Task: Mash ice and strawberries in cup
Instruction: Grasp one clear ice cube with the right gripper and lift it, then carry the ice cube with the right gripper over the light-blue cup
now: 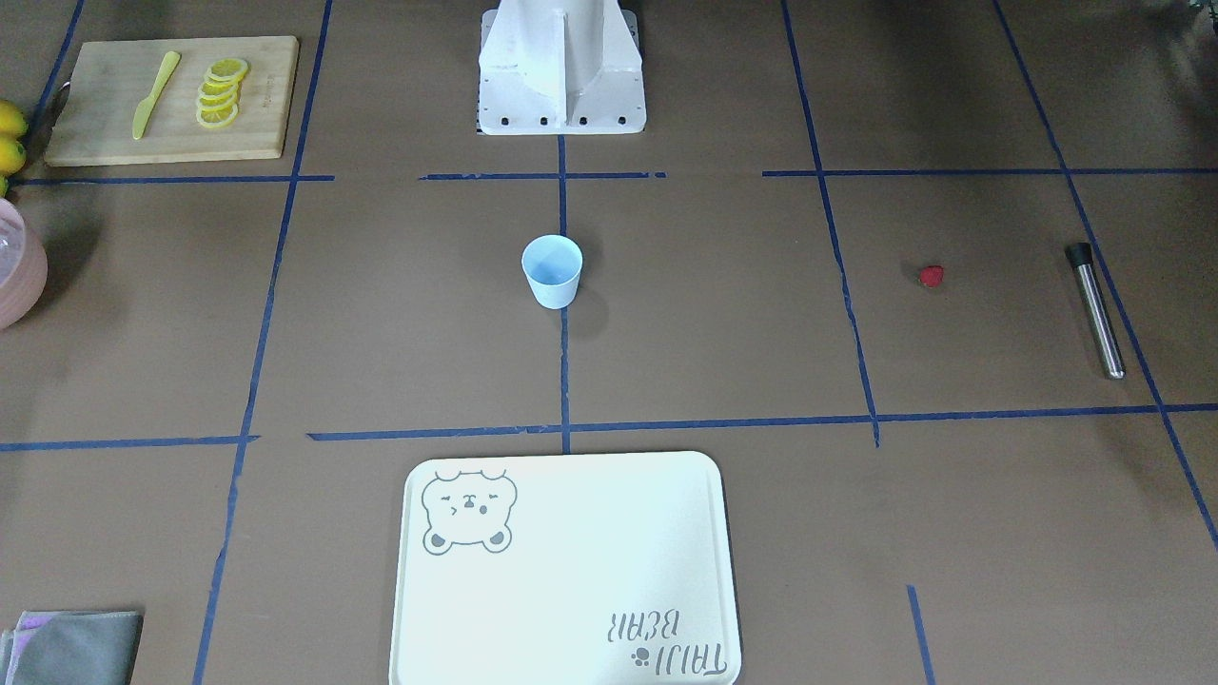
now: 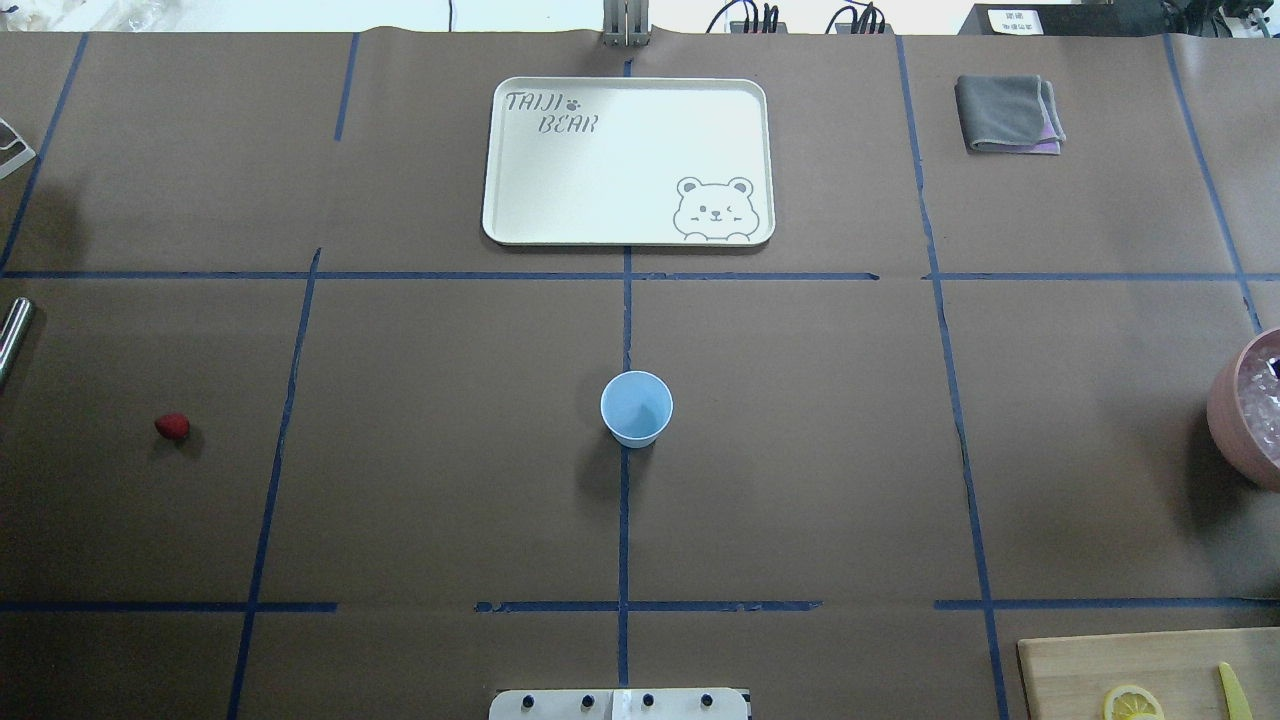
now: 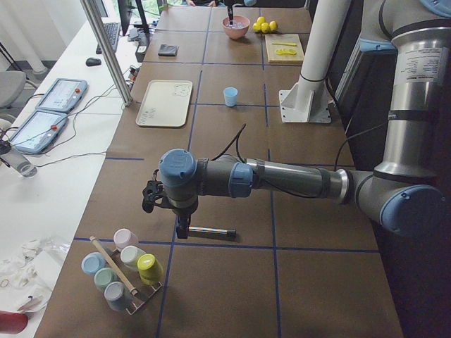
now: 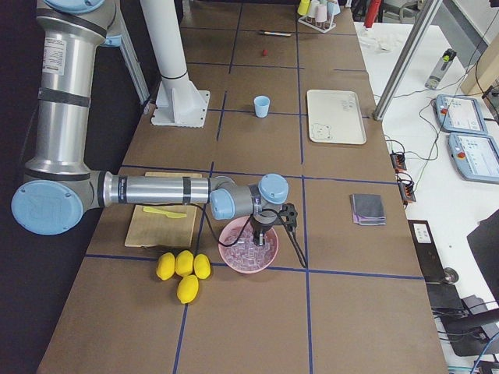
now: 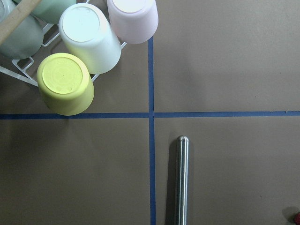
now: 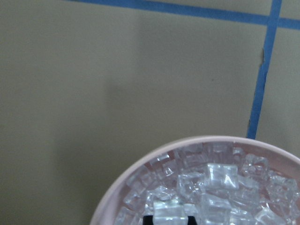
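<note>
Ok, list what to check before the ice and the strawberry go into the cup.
1. Cup upright and empty at the table's centre: ok.
2. Strawberry lying free on the table, apart from the cup: ok.
3. Ice ready in the pink bowl: ok.
4. Right pincer down at the ice; hold on a cube: ok.
5. Metal muddler lying unobstructed under the left wrist: ok.
6. Left pincer open or shut: cannot tell.

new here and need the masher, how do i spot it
From the central blue cup, go past the strawberry toward the robot's left. The masher lies flat there: a slim steel rod with a black tip, unlike the pastel cups nearby.
</note>
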Action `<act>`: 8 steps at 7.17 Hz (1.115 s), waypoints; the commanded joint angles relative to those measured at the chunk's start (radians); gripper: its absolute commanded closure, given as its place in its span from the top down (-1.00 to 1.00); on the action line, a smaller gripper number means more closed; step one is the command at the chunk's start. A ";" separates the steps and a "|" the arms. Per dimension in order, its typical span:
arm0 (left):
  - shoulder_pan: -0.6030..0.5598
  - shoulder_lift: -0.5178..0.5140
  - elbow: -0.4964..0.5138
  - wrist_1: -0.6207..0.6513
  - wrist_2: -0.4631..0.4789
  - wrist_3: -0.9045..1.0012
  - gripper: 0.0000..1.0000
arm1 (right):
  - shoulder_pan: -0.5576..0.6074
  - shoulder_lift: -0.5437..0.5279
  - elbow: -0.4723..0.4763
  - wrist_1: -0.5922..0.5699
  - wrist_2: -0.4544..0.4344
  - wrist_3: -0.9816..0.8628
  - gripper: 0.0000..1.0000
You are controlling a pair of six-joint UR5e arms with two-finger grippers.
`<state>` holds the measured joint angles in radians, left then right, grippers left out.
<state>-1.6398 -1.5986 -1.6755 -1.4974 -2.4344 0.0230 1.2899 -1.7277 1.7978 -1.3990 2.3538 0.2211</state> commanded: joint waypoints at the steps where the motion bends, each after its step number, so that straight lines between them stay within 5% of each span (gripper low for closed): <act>1: 0.000 0.000 0.000 0.000 0.000 0.000 1.00 | 0.029 0.032 0.130 -0.005 0.001 0.009 -0.96; 3: 0.000 0.000 -0.001 0.000 0.000 0.000 1.00 | 0.011 0.167 0.132 -0.008 0.002 0.122 -0.98; 6: 0.000 0.003 -0.016 0.002 0.002 0.000 1.00 | -0.192 0.383 0.130 -0.018 -0.007 0.422 -0.99; 8: 0.000 0.002 -0.017 0.005 0.000 -0.002 1.00 | -0.335 0.587 0.138 -0.207 -0.117 0.552 -0.97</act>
<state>-1.6398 -1.5962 -1.6904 -1.4938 -2.4334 0.0226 1.0425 -1.2641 1.9310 -1.4956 2.3014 0.6924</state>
